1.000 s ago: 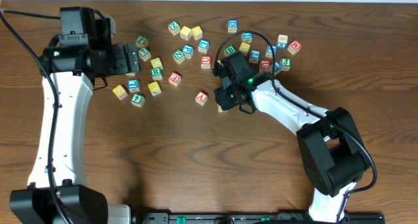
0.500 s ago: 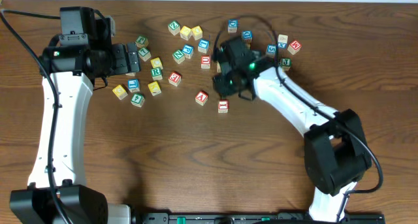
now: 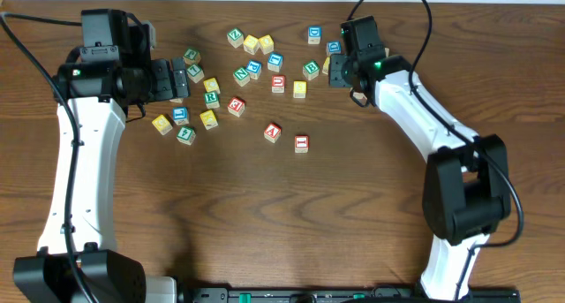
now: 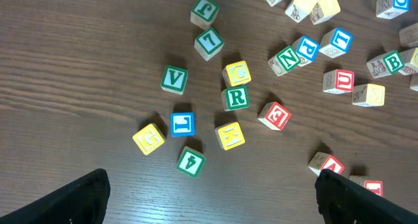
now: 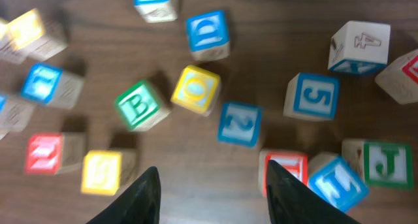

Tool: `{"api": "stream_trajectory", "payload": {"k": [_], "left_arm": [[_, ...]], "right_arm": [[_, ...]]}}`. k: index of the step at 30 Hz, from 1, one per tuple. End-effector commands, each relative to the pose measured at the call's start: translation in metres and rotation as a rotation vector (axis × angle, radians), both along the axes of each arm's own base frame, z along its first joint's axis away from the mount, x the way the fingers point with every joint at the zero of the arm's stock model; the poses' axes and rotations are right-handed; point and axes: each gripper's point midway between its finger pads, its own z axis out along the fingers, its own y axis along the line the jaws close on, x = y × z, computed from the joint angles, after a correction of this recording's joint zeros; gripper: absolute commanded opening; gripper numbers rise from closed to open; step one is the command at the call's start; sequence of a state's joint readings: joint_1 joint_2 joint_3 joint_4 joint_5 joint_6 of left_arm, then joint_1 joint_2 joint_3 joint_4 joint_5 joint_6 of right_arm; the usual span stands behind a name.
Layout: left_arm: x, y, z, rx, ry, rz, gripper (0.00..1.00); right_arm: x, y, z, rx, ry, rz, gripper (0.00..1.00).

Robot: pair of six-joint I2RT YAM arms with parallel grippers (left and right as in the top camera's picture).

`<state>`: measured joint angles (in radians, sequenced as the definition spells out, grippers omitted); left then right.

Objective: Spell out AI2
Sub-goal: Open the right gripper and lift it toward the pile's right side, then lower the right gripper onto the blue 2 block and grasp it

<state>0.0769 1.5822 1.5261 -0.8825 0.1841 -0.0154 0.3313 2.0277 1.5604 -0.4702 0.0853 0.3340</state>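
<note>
The red "A" cube (image 3: 272, 132) and the red "I" cube (image 3: 301, 143) sit side by side, slightly apart, mid-table. The "A" cube also shows in the left wrist view (image 4: 330, 164). The blue "2" cube (image 5: 239, 124) lies in the back cluster, just ahead of my right gripper (image 5: 212, 198), which is open and empty. In the overhead view the right gripper (image 3: 341, 71) covers it. My left gripper (image 3: 181, 80) is open and empty above the left cluster, and it also shows in the left wrist view (image 4: 212, 208).
Many other lettered cubes lie across the back of the table. Near the "2" are a yellow "O" (image 5: 196, 89), a green "B" (image 5: 139, 105), a blue "5" (image 5: 312, 96) and a red-framed cube (image 5: 285, 170). A green "4" (image 4: 190, 160) lies ahead of the left gripper.
My right gripper has left the "I" cube on the table beside the "A" and moved up and right to the back cluster. The left arm has not moved.
</note>
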Motion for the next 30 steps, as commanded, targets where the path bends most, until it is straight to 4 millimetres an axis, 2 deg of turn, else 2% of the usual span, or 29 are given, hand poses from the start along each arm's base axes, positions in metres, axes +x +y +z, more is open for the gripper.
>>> {"api": "stream_trajectory", "payload": {"k": [1, 9, 19, 30], "left_arm": [[-0.001, 0.000, -0.001, 0.001, 0.004, 0.003, 1.00], [-0.001, 0.001, -0.001, 0.001, 0.004, 0.003, 1.00], [-0.001, 0.001, -0.001, 0.001, 0.004, 0.003, 1.00], [-0.001, 0.001, -0.001, 0.001, 0.004, 0.003, 1.00]], "right_arm": [[0.016, -0.012, -0.016, 0.016, -0.013, -0.076, 0.43], [0.030, -0.020, -0.035, 0.014, -0.032, -0.122, 0.40], [0.043, -0.015, -0.061, 0.033, -0.051, -0.123, 0.41], [0.044, -0.015, -0.075, 0.028, -0.038, -0.123, 0.38]]}}
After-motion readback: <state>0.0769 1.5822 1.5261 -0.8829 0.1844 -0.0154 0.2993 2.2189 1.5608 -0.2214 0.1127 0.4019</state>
